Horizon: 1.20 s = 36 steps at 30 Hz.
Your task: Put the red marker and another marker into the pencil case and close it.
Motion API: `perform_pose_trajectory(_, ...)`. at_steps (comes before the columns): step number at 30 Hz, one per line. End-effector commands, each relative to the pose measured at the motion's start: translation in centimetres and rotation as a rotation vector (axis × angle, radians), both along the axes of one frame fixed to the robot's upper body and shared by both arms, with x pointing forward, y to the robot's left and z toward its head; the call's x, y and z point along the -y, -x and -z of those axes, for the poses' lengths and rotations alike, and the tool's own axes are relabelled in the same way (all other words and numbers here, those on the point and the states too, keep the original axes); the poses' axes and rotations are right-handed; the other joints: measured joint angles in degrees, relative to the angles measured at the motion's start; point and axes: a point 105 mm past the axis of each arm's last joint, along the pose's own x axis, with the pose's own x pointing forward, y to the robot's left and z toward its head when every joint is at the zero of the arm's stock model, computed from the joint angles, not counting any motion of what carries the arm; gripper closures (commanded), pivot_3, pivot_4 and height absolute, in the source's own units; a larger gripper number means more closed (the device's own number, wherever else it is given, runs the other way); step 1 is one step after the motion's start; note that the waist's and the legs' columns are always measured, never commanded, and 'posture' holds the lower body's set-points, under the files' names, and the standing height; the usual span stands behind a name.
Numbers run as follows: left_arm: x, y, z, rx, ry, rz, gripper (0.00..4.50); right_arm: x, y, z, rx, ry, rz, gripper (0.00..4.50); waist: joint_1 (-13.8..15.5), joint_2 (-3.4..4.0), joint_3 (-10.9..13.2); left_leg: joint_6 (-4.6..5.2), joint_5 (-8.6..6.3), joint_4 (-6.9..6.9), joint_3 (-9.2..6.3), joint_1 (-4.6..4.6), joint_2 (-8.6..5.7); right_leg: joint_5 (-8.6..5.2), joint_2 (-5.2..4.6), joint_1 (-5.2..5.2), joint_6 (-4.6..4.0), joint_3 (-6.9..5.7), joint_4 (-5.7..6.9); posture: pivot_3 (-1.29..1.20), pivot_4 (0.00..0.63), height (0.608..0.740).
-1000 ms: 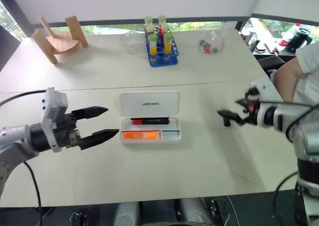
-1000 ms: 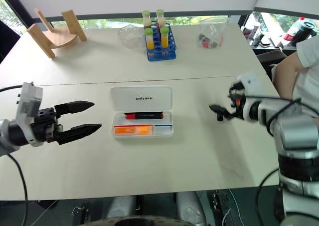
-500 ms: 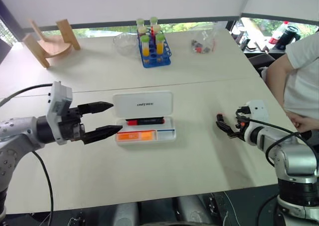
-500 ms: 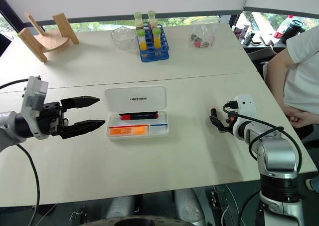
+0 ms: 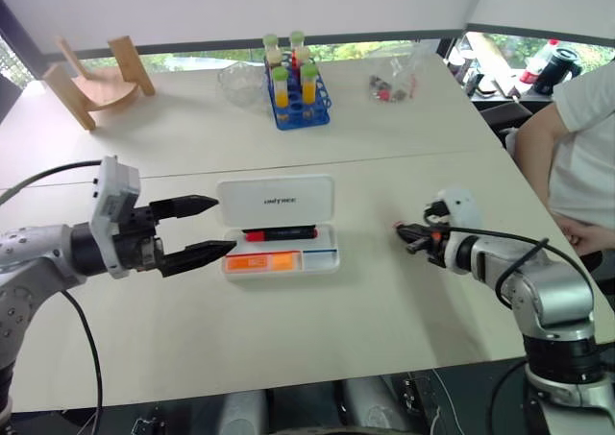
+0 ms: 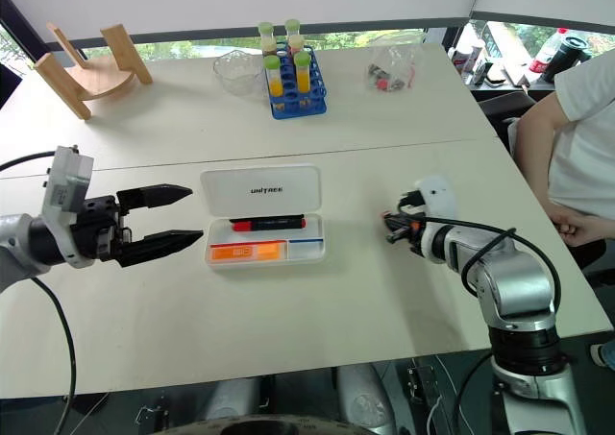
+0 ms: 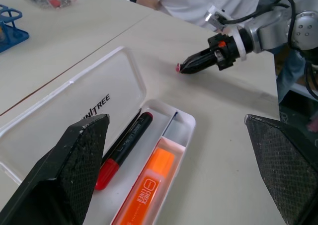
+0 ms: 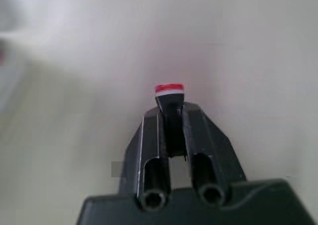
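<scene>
Left gripper (image 5: 204,231): fingers spread wide, nothing between them; hovers level over the table, tips pointing at the left end of the case, just short of it.
Right gripper (image 6: 392,229): fingers closed together; a small black piece with a red-and-white tip (image 8: 169,89) shows at the tips, what it is cannot be told. Hovers over bare tabletop to the right of the case, pointing toward it, well apart from it.
Case (image 5: 279,200): white, lying open at the table's centre; lid flat on the far side with lettering facing up, tray on the near side.
Red marker (image 5: 279,233): lies inside the tray along the hinge side, lengthwise, black part to the right.
Orange marker (image 5: 261,260): lies inside the tray along the near wall, in the left compartment, beside the red marker.
Tray, right end (image 7: 174,130): small compartment, separated by a divider.
Table (image 5: 365,310): pale, two tops joined along a seam behind the case.
Tube rack (image 5: 296,97): blue, at the far edge, holding capped tubes.
Wooden stand (image 5: 94,80): far left corner.
Person (image 5: 567,157): seated at the right edge, white shirt, arm by the table.
</scene>
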Motion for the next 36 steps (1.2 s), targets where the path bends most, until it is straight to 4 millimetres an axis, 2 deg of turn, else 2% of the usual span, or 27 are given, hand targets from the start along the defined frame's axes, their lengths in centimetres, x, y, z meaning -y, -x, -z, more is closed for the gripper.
perform_pose_trajectory(1,0.4,0.2,-0.5,0.033,-0.013,0.019,0.0,-3.8,1.5,-2.9,0.052,-0.018,-0.325,4.48,0.0,-0.02,0.0,0.0,0.0,0.0,-0.02,-0.01,0.0,0.0,-0.01,0.0,0.0,-0.02,0.0,0.0,0.15,0.74)
perform_pose_trajectory(7,0.7,0.2,-0.4,0.037,-0.016,0.022,0.0,-6.3,1.8,-1.0,0.033,0.086,-0.604,4.48,0.5,-0.12,0.0,0.0,0.0,0.02,-0.11,-0.07,0.0,-0.01,-0.03,0.05,-0.01,-0.15,-0.09,0.0,0.15,0.74)
perform_pose_trajectory(14,0.7,1.0,-0.1,0.033,-0.021,-0.007,0.0,-7.8,0.5,0.7,0.039,0.144,-0.693,4.48,0.7,-0.13,0.0,-0.02,0.01,0.08,-0.08,-0.09,0.0,0.0,-0.09,0.01,0.0,-0.14,-0.06,0.0,0.15,0.74)
perform_pose_trajectory(19,0.7,1.3,0.2,0.028,-0.019,-0.024,0.0,-7.9,0.7,1.0,0.024,0.169,-0.747,2.21,1.2,-0.12,0.1,-0.02,0.01,0.06,-0.07,-0.1,0.0,0.0,-0.1,-0.02,-0.01,-0.14,-0.06,0.0,0.15,0.74)
perform_pose_trajectory(23,0.6,1.3,0.3,0.025,-0.023,-0.037,0.0,-8.2,0.6,0.3,0.048,0.161,-0.757,0.25,1.5,-0.13,0.1,-0.03,0.02,0.09,-0.08,-0.1,0.0,0.0,-0.1,-0.01,-0.01,-0.15,-0.05,0.0,0.15,0.74)
perform_pose_trajectory(24,0.5,1.2,0.4,0.022,-0.025,-0.043,0.0,-8.3,0.6,-0.2,0.057,0.156,-0.754,0.04,1.5,-0.13,0.1,-0.03,0.02,0.1,-0.07,-0.1,0.0,0.0,-0.1,-0.01,-0.01,-0.14,-0.04,0.0,0.15,0.74)
perform_pose_trajectory(28,-0.2,0.7,0.8,-0.007,-0.038,-0.091,0.0,-8.0,0.3,-2.9,0.12,0.126,-0.726,0.04,1.4,-0.12,0.1,-0.04,0.02,0.11,-0.08,-0.1,0.0,0.0,-0.1,-0.01,-0.01,-0.14,-0.04,0.0,0.15,0.74)
perform_pose_trajectory(33,-2.1,-0.8,1.0,-0.017,-0.045,-0.177,0.0,-6.1,1.0,-7.5,0.183,-0.003,-0.64,0.04,1.6,-0.11,0.1,-0.03,0.02,0.08,-0.09,-0.1,-0.01,0.0,-0.1,-0.02,-0.01,-0.16,-0.04,0.0,0.15,0.74)
perform_pose_trajectory(36,-2.4,-1.0,1.2,-0.038,-0.042,-0.177,0.0,-4.8,1.6,-8.7,0.196,-0.031,-0.587,0.04,1.6,-0.11,0.1,-0.03,0.02,0.08,-0.08,-0.1,-0.01,0.0,-0.1,0.0,-0.01,-0.16,-0.06,0.0,0.15,0.74)
